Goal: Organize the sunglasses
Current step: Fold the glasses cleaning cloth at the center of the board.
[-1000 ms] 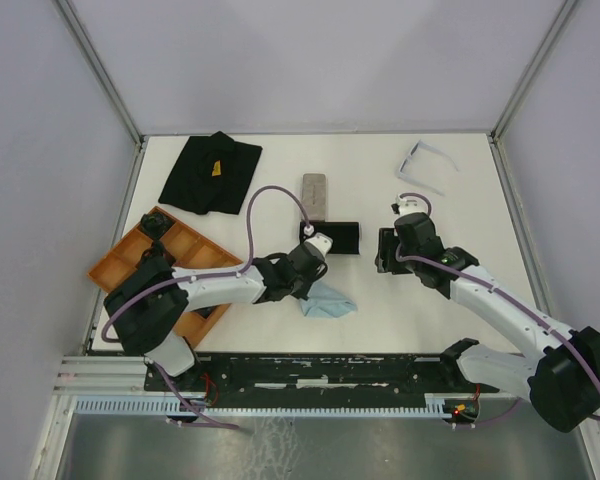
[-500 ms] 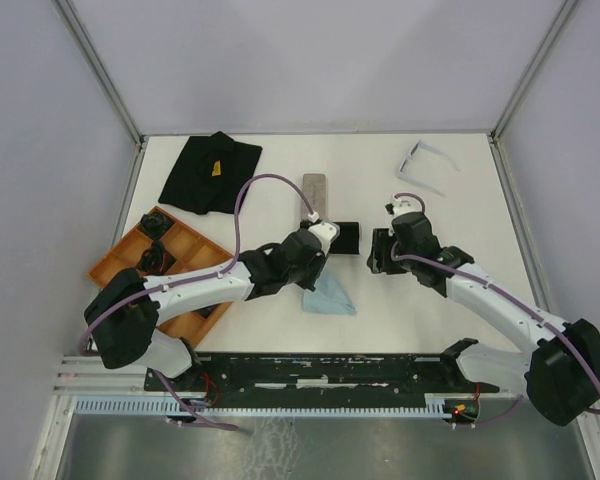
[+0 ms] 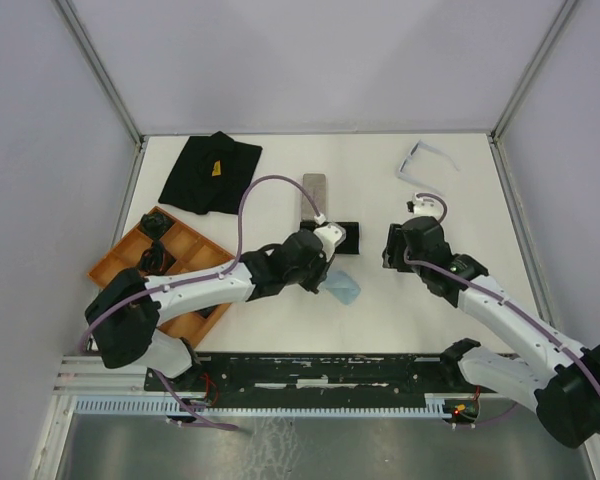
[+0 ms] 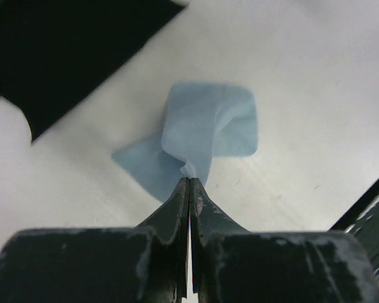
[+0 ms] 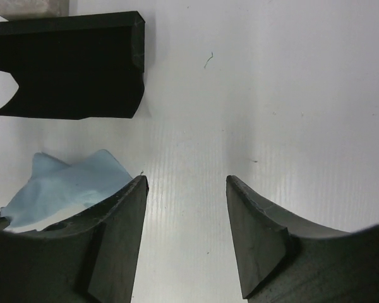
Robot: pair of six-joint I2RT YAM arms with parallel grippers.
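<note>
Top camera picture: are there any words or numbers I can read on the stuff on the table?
No words or numbers can be read in any view.
Black cloth: it has a small yellow mark, which is too small to read.

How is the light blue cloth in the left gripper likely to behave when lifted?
Probably floppy: the light blue cloth is crumpled and twisted where the left gripper pinches it, so it should hang limp. Likely very light, as it looks thin. It seems unlikely to slip, since the jaws are shut on a bunched fold.
</note>
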